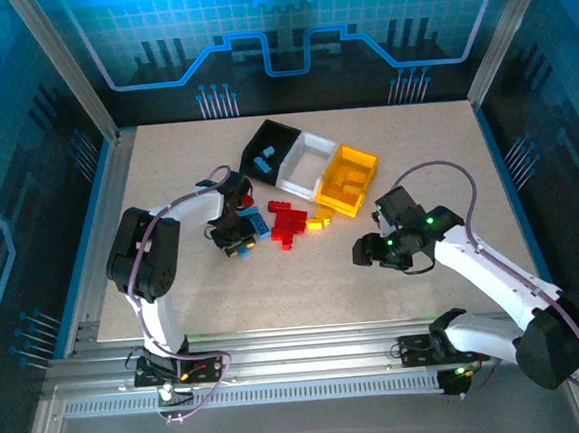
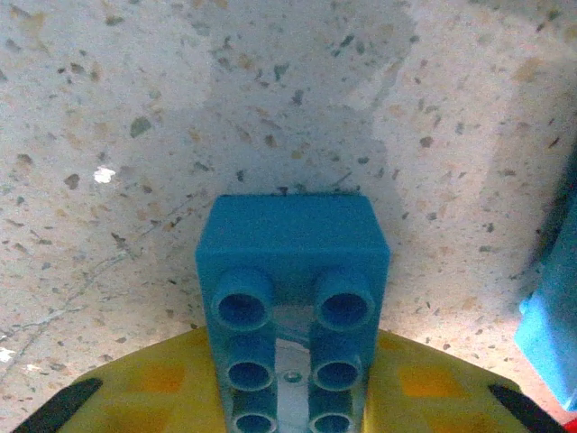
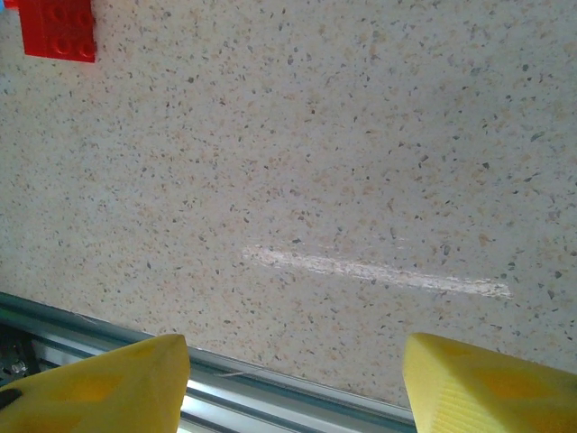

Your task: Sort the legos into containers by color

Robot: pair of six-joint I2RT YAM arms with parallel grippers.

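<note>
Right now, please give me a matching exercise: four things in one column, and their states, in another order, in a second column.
1. black bin
2. yellow-orange bin
3. left pincer
4. right pincer

A. open above the table
B. closed on one blue brick
C. contains blue legos
D. contains yellow-orange legos

Pairs: 1-C, 2-D, 3-B, 4-A

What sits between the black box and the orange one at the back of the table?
A white bin, joined in one row with the black bin and the yellow-orange bin. The top view shows it.
</note>
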